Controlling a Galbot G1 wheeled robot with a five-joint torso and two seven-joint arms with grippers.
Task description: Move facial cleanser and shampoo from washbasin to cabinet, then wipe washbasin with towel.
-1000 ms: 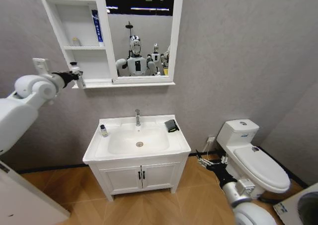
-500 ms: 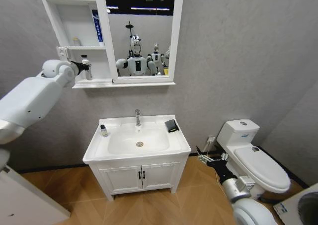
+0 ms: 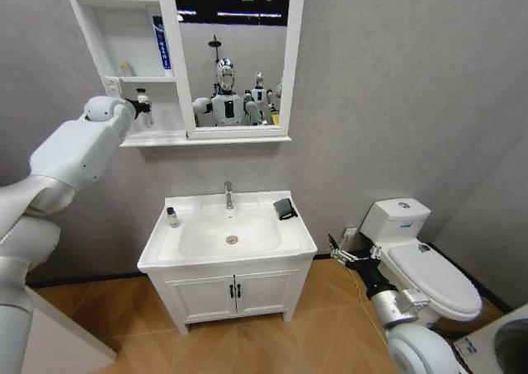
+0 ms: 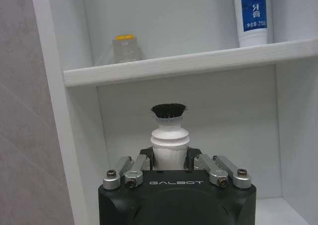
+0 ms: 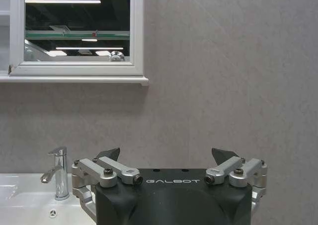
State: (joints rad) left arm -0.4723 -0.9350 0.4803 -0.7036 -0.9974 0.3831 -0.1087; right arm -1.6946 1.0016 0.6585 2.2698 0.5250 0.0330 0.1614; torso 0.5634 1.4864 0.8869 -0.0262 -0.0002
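Observation:
My left gripper (image 3: 142, 106) is shut on a white bottle with a black brush top, which stands upright in the grip. I cannot tell whether it is the facial cleanser or the shampoo. Gripper and bottle are inside the lowest open compartment of the cabinet (image 3: 124, 79), under its middle shelf (image 4: 174, 66). A second bottle, small and dark-capped, stands on the left rim of the washbasin (image 3: 190, 201). The dark towel (image 3: 285, 209) lies folded on the right rear corner. My right gripper (image 3: 334, 246) hangs open low beside the toilet, its fingers (image 5: 112, 154) holding nothing.
A blue-and-white tube (image 3: 162, 44) and a small yellow-topped item (image 4: 125, 47) stand on the cabinet's middle shelf. The chrome tap (image 3: 228, 195) rises behind the bowl. A white toilet (image 3: 421, 267) stands to the right. The mirror panel (image 3: 235, 56) reflects the robot.
My left arm has swung right, carrying the bottle from in front of the cabinet into the lowest compartment. The right gripper has risen slightly beside the toilet.

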